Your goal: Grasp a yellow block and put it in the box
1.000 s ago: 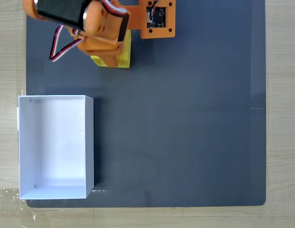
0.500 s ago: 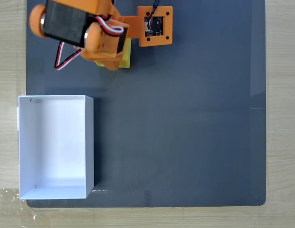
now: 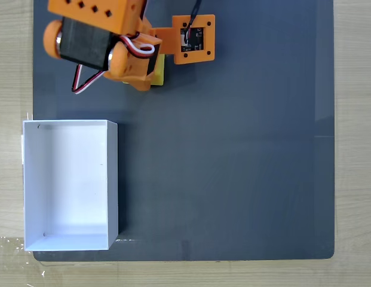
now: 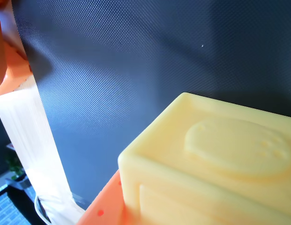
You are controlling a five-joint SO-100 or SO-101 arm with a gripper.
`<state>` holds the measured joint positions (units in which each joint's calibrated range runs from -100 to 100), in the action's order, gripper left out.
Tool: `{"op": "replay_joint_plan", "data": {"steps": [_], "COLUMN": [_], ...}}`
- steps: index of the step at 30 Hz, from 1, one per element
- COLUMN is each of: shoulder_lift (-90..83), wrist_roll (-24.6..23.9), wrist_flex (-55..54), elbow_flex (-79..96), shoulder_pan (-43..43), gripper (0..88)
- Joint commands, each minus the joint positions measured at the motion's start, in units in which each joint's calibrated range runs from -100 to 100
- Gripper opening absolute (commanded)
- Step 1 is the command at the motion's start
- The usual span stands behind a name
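Note:
The yellow block (image 3: 159,72) sits on the dark mat near the top left of the fixed view, mostly hidden under the orange arm; only a thin sliver of it shows. My gripper (image 3: 143,76) is lowered around it. In the wrist view the yellow block (image 4: 220,164) looms large at the lower right, stud up. It rests against an orange finger (image 4: 100,212), while the pale table edge shows well off to the left with bare mat between. The jaws look open. The white box (image 3: 112,179) stands open-topped at the lower left, with nothing in it.
A dark grey mat (image 3: 233,149) covers most of the wooden table (image 3: 355,143). The orange camera mount (image 3: 194,39) juts out to the right of the arm. The box's top wall lies a short way below the arm.
The arm has come down slightly over the block, which is now covered but for a sliver. The block itself has stayed in place.

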<state>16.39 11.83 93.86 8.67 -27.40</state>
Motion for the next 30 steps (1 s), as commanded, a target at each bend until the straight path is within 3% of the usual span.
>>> {"op": "replay_joint_plan", "data": {"steps": [1,5,10,20,25,30], "shoulder_lift": [-0.21,-0.55,-3.68,-26.39,-39.44,-46.31], "wrist_roll": [0.23,0.23,0.23,0.02,-0.4,-5.54], "wrist_flex": [-0.23,-0.23,0.56,-0.92,-11.57,-28.06], "elbow_flex": [-0.3,-0.3,-2.75,-15.32,-19.75,-17.49], "shoulder_pan": [-0.05,-0.05,0.21,12.5,16.45,9.21], "gripper": [25.3,18.3,18.1,18.1,18.1,17.5]}}
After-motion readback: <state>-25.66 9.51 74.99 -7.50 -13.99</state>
